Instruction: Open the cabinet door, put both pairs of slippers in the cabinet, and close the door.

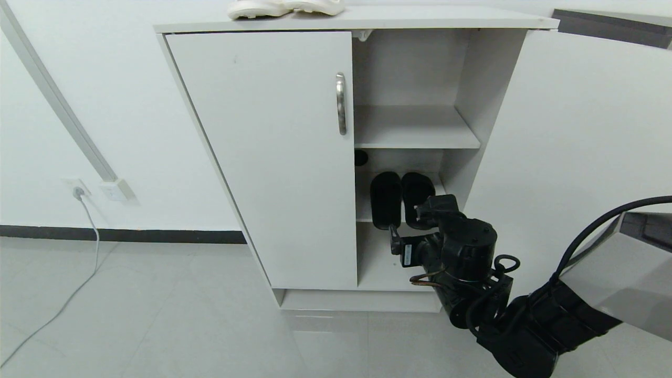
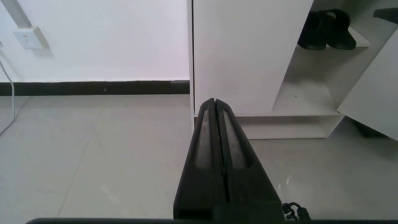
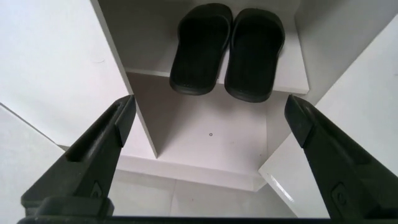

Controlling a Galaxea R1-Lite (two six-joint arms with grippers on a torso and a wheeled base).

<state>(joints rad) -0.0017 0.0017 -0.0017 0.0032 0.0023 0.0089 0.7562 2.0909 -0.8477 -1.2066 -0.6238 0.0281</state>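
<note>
White slippers left to put away
Black slippers [image 1: 401, 199] sit on a cabinet [image 1: 262, 157] shelf. White slippers [image 1: 286, 7] lie on top, probably light and squishy; pinch the straps. Right claw [image 3: 209, 106] wide, empty; left claw [image 2: 214, 106] closed.

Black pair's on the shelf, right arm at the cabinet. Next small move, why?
Probably move the right gripper left across the front of the cabinet, with the whole robot. Its fingers are open and empty, the black slippers already lie side by side on the shelf ahead of it, and the white slippers sit on the cabinet top, not yet stowed. The right door stands open.
</note>
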